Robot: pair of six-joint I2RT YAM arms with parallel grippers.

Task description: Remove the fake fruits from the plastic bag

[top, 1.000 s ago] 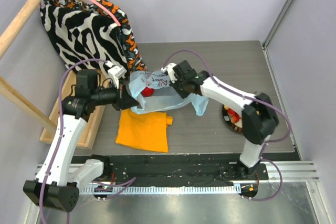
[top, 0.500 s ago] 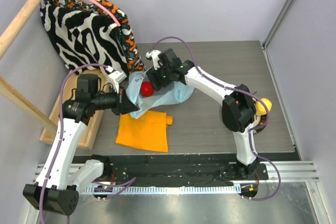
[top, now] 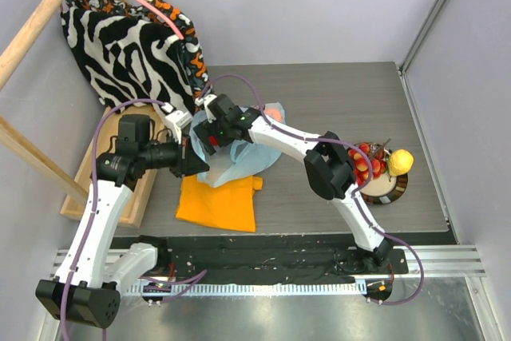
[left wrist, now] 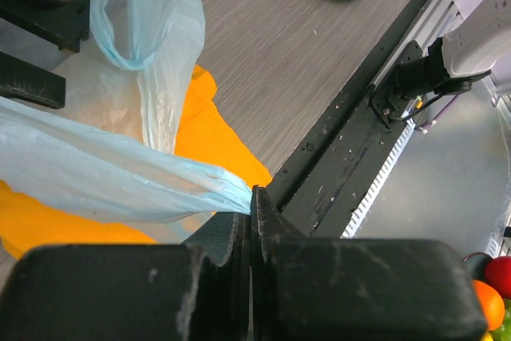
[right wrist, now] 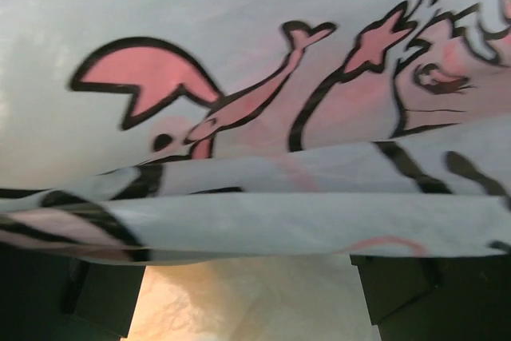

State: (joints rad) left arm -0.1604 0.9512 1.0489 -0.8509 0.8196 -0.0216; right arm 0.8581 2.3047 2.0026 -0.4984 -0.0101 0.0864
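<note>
Right pincer (top: 209, 140) swung left, now spread; left pincer (left wrist: 251, 213) pinches plastic bag (left wrist: 120, 173), stretched diagonally.

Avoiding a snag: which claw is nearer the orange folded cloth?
Left. Left claw, pinching the blue plastic bag, sits beside the orange folded cloth; right claw reaches beyond, into the bag.

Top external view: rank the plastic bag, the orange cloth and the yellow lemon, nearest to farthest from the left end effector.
1. plastic bag, pinched in the left end effector.
2. orange cloth, just toward the near edge from it.
3. yellow lemon, far to the right.
</note>
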